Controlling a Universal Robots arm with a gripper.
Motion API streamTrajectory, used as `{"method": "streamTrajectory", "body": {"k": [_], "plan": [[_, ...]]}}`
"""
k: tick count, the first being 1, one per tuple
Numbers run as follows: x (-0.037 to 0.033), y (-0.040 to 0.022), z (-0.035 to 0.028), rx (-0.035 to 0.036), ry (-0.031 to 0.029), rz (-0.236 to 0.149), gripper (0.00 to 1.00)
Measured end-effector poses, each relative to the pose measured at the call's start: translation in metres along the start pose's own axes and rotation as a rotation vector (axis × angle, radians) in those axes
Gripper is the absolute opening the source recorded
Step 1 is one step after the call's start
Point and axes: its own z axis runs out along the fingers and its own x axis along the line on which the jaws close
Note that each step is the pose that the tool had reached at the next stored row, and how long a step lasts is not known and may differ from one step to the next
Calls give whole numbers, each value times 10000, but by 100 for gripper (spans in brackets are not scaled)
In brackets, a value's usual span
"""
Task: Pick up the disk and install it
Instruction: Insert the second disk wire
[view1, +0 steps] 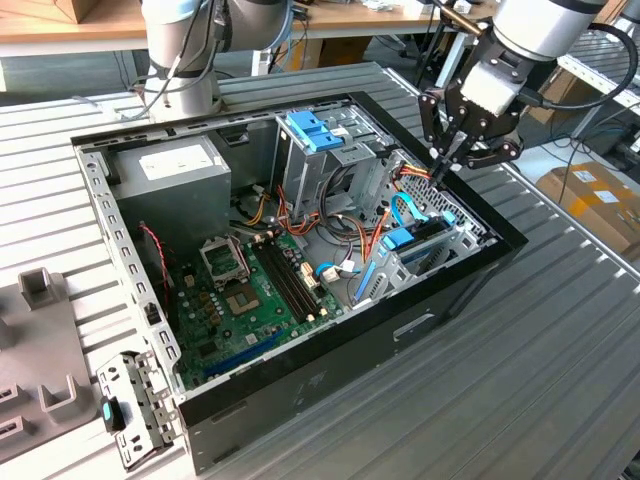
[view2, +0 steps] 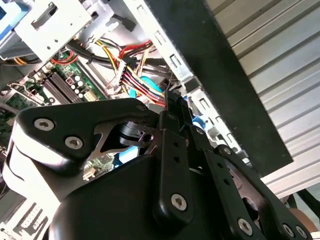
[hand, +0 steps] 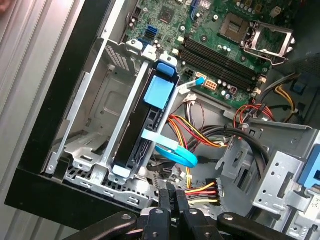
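A: Ribbed metal tabletop (view1: 560, 330), workshop benches behind. What do you log on it?

B: Item one: an open computer case (view1: 330, 375) lying on its side, motherboard (view1: 250, 290) exposed, grey power supply (view1: 175, 165) at the exterior view's left, tall drive cage with a blue cap (view1: 312, 130) in the middle.

A: And the disk?

B: I log the disk (hand: 145, 125) standing on edge in the drive bay (hand: 95, 120) by the case's black wall, blue rail cap up; a blue data cable (hand: 175, 154) curls just beside it. In the exterior view it sits at (view1: 415, 245).

A: The tool?

B: My gripper (view1: 440, 172) hangs over the bay's end, near red and yellow power wires (hand: 202, 189). Its fingertips (hand: 172, 197) are nearly closed, most likely on those wires, away from the disk.
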Motion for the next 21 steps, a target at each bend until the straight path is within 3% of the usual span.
{"method": "streamTrajectory", "body": {"k": [9,11,16,21], "plan": [[-4,13,18,121,104,1679,16],[-3,13,24,170,146,2355,16],[-2,14,32,228,195,3152,16],[8,33,31,242,204,3343,16]]}}
